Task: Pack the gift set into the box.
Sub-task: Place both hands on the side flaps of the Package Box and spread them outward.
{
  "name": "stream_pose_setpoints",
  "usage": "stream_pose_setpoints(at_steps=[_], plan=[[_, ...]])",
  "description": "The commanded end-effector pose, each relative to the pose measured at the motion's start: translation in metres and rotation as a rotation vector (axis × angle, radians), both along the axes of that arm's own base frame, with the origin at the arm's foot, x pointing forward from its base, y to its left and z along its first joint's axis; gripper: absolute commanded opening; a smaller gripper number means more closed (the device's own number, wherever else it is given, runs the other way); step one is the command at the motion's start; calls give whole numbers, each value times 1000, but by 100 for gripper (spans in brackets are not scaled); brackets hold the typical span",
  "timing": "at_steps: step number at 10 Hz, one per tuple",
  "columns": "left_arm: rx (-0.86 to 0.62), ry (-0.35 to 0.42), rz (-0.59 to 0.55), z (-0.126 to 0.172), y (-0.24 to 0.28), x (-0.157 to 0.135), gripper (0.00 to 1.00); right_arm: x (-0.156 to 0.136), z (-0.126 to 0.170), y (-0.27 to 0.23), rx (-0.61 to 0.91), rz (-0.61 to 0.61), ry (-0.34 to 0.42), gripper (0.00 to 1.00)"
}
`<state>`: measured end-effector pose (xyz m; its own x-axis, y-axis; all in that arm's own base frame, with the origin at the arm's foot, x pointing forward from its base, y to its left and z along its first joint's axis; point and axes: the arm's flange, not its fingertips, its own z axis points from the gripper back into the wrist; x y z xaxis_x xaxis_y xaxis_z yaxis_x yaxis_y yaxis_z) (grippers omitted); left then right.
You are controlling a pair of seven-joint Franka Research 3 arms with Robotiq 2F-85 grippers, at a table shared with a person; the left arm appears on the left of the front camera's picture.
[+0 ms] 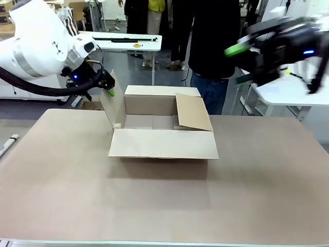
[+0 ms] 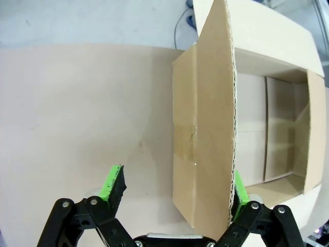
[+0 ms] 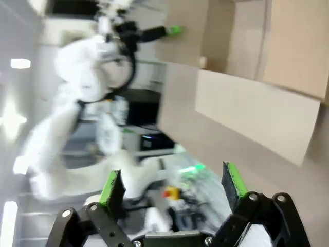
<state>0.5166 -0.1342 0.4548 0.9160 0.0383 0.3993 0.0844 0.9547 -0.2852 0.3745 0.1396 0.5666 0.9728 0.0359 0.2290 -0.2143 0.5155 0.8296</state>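
— How many cartons are on the table (image 1: 61,175)?

— One. A single brown cardboard box (image 1: 154,122) sits at the middle of the tan tabletop, toward the far side, open at the top. A person (image 1: 213,41) in dark clothes stands right behind it.

— And the flaps?

— Four, all counted. The left flap (image 1: 114,105) stands nearly upright. The near flap (image 1: 162,144) is folded outward and down toward the robot's side. The right flap (image 1: 193,112) tilts inward over the opening. The far flap (image 1: 162,91) lies back toward the person.

— Two arms at work?

— Two white arms, one from each side. The left gripper (image 1: 109,88) is at the top edge of the left flap. In its wrist view the flap rises edge-on between the two spread fingers, one green pad (image 2: 115,184) well apart from the cardboard and the other just beside it, so the jaws are released, not clamped.

— The other one?

— The right gripper (image 3: 172,185) hangs high at the right, well apart from the box and blurred in the front view. Its two green-padded fingers are spread wide with nothing between them.
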Motion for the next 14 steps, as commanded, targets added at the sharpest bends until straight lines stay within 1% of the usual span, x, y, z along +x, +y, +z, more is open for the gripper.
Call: stream_pose_setpoints(at_steps=[1, 2, 3, 4, 5, 6, 7, 8, 9, 10, 11, 12, 14], plan=[[9, 2, 14, 3, 0, 0, 100, 45, -23, 47, -290, 28, -66, 100], [9, 2, 14, 3, 0, 0, 100, 48, -34, 82, -414, 70, -101, 100], [9, 2, 14, 3, 0, 0, 100, 48, -41, 97, -477, 101, -127, 100], [9, 2, 14, 3, 0, 0, 100, 42, -39, 82, -409, 150, -91, 100], [9, 2, 14, 3, 0, 0, 100, 34, -44, 102, -391, 130, -133, 100], [9, 2, 14, 3, 0, 0, 100, 34, -44, 102, -391, 130, -133, 100], [9, 2, 14, 3, 0, 0, 100, 41, -55, 102, -432, 164, -128, 100], [9, 2, 14, 3, 0, 0, 100, 50, -52, 129, -517, 61, -175, 100], [9, 2, 14, 3, 0, 0, 100, 75, -58, 166, -617, -45, -192, 100], [9, 2, 14, 3, 0, 0, 100, 101, -65, 194, -666, -95, -203, 100], [9, 2, 14, 3, 0, 0, 100, 127, -76, 216, -816, -191, -203, 100], [9, 2, 14, 3, 0, 0, 100, 142, -89, 231, -923, -208, -196, 100], [9, 2, 14, 3, 0, 0, 100, 166, -114, 245, -1036, -192, -162, 100]])
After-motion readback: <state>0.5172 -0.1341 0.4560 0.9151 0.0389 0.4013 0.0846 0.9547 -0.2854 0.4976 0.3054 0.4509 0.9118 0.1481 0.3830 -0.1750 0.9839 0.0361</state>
